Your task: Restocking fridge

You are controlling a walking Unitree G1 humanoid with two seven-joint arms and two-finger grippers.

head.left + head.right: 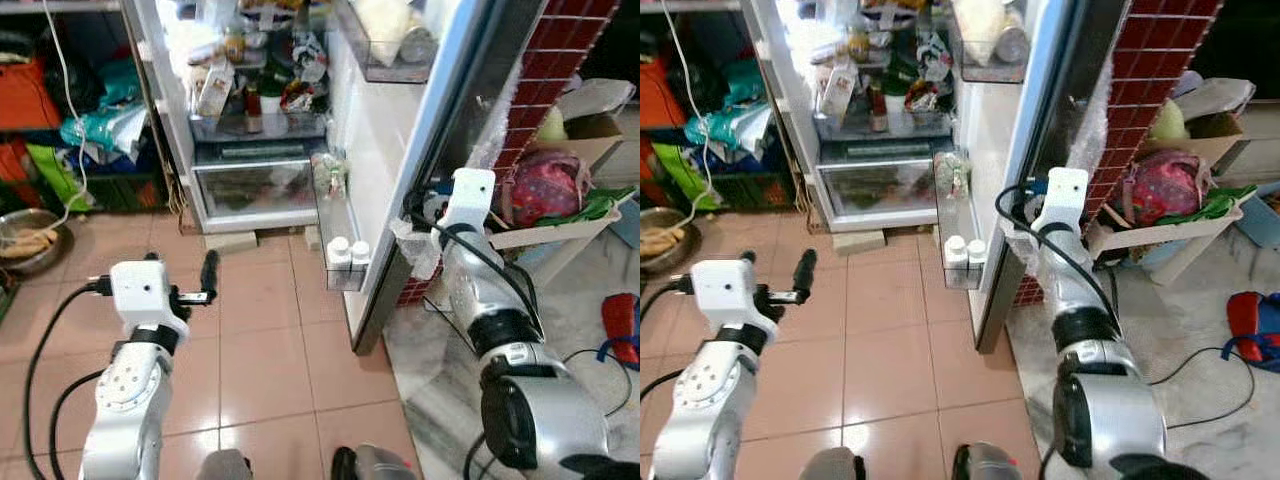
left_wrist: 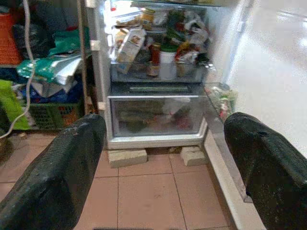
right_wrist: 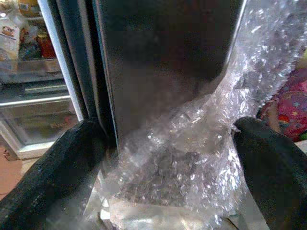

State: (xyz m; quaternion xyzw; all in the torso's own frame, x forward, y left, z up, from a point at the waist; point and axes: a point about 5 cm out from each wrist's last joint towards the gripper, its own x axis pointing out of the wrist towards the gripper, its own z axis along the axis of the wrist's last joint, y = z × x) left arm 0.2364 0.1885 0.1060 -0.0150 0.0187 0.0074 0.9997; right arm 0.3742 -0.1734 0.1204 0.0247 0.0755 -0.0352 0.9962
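Note:
The fridge (image 1: pixel 250 120) stands open, its shelves crowded with jars, cartons and packets above a clear crisper drawer (image 2: pixel 158 115). Its door (image 1: pixel 400 170) swings out toward me; two white bottles (image 1: pixel 345 252) sit in the lowest door shelf. My right gripper (image 3: pixel 168 163) is open at the door's outer edge, one finger (image 3: pixel 62 167) on each side of it, with crumpled bubble wrap (image 3: pixel 192 158) between them. My left gripper (image 2: pixel 163 167) hangs open and empty over the tiled floor, facing the fridge from a short distance.
A cardboard box of vegetables (image 1: pixel 550 185) stands right of the door beside a red tiled wall (image 1: pixel 540 70). Green crates and bags (image 1: pixel 90 130) fill the left, with a metal bowl (image 1: pixel 30 240) on the floor. Concrete blocks (image 1: pixel 230 240) prop the fridge. Cables trail at right.

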